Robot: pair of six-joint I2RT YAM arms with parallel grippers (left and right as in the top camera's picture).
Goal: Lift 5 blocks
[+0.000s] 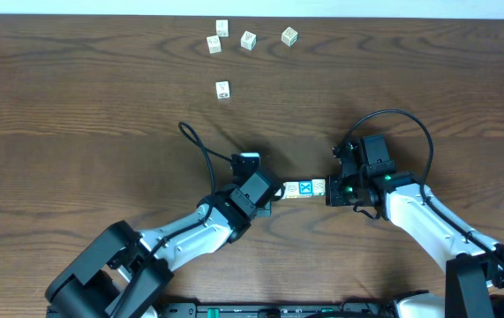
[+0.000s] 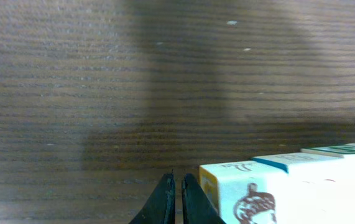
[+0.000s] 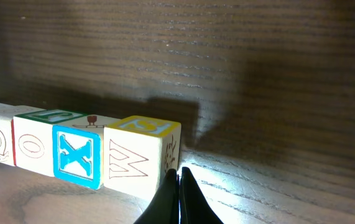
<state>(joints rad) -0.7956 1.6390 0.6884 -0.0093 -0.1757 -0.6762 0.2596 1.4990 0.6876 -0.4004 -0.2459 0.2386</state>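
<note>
Left gripper (image 2: 178, 178), right gripper (image 3: 179, 174) clenched, maybe touching blocks (image 3: 74, 152), far cubes (image 1: 248, 40) overhead only

The dark wood table (image 1: 75, 106) carries 5 loose cubes (image 1: 248, 40) toward its far side; whether the blocks (image 1: 304, 188) touch it is unclear.

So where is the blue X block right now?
Overhead, the blue X block sits lined up between the left pincer and the right pincer, beside the W block.
</note>
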